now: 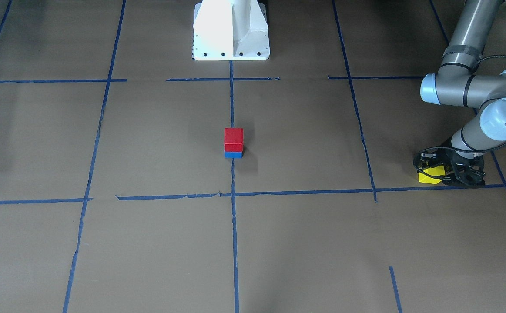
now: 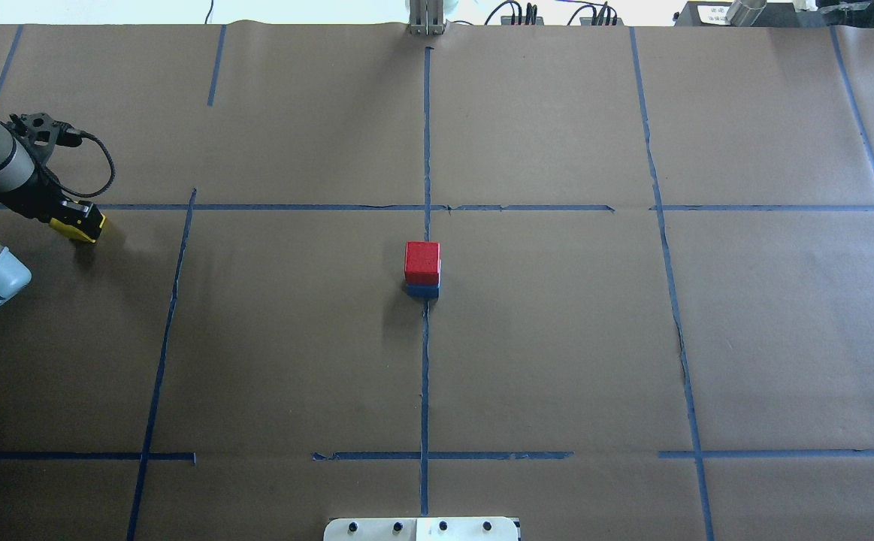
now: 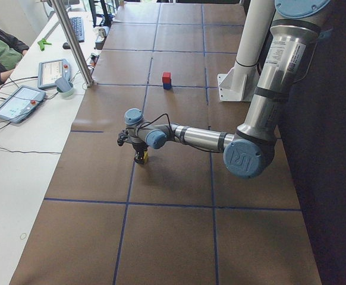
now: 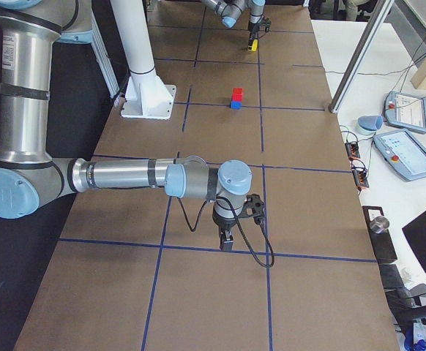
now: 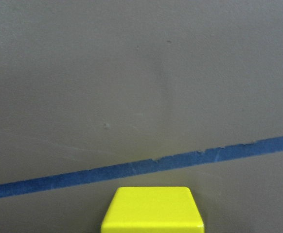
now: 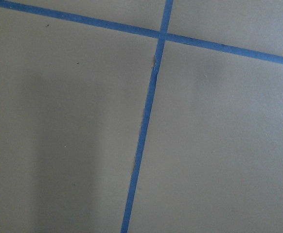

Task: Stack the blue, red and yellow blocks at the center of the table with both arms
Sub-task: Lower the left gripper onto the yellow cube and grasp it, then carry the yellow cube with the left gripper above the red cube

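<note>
A red block point(image 1: 233, 137) sits on a blue block point(image 1: 233, 154) at the table's centre, on the middle tape line; the stack also shows in the overhead view point(image 2: 422, 260). My left gripper point(image 1: 446, 174) is at the table's far left side, closing on the yellow block point(image 1: 430, 174), low over the paper. In the left wrist view the yellow block point(image 5: 152, 211) fills the bottom centre, with a blue tape line beyond it. My right gripper point(image 4: 227, 245) shows only in the exterior right view, pointing down near a tape crossing; I cannot tell whether it is open or shut.
The white robot base point(image 1: 231, 30) stands at the table's robot-side edge. Blue tape lines grid the brown paper. A side table with tablets point(image 4: 410, 153) and a metal post point(image 3: 72, 41) runs along the operators' side.
</note>
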Tool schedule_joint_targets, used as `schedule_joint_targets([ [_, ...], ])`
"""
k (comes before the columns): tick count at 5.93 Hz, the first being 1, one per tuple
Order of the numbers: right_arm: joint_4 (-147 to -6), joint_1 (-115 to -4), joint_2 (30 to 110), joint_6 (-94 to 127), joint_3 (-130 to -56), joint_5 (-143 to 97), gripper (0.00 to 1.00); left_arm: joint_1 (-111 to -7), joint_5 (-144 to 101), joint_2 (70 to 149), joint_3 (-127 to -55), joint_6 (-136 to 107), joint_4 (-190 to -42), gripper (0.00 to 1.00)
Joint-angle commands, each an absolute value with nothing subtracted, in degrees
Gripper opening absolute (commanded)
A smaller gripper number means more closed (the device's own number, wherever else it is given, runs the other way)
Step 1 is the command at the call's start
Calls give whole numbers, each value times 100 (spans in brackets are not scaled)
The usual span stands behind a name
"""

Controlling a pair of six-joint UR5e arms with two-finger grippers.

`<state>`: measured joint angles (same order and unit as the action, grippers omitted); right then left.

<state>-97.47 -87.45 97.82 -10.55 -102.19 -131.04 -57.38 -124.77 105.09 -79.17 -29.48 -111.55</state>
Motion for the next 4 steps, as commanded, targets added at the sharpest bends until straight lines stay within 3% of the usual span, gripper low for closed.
schedule_joint_targets([
  [1,-9747,-8745,9782,-1055,-10230,-13104,100,-5765,-12498,10721,-8207,-2988,-10935,4],
  [3,-9756,-8745,9782,-1055,-10239,-13104,100,-5583,-12428,11781,-9276,-3977,-8947,6],
  [4,-9747,-8745,9782,-1055,-10248,-13104,100,-4815,-11853,12204,-9638,-4477,-8643,6],
])
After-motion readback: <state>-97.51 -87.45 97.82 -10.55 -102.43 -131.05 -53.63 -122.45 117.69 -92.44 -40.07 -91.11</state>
